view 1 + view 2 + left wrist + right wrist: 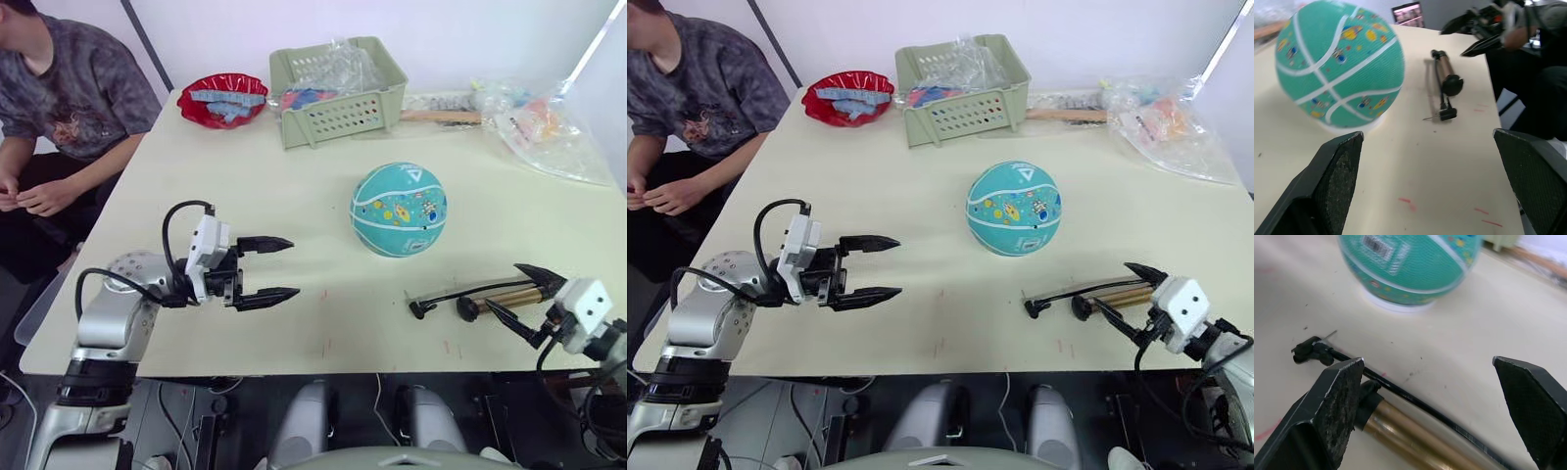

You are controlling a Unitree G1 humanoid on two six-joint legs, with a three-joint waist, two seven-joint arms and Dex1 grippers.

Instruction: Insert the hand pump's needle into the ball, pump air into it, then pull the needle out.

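Right end effector (524, 304): fingers spread, empty, at the counter's (294, 196) near right edge, over the pump.
Left end effector (279, 269): fingers apart, empty, near left edge.
Gold-brass hand pump (509, 297): flat by the near right edge; black hose tip with thin metal needle (1330, 335) lies free.
Teal ball with white seams (399, 210): mid-counter, just beyond the pump.

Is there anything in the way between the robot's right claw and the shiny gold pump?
Nothing visible blocks it. The open right gripper hangs right at the gold-brass hand pump lying on the cream table. The teal ball with white seams sits farther back, apart from the pump.
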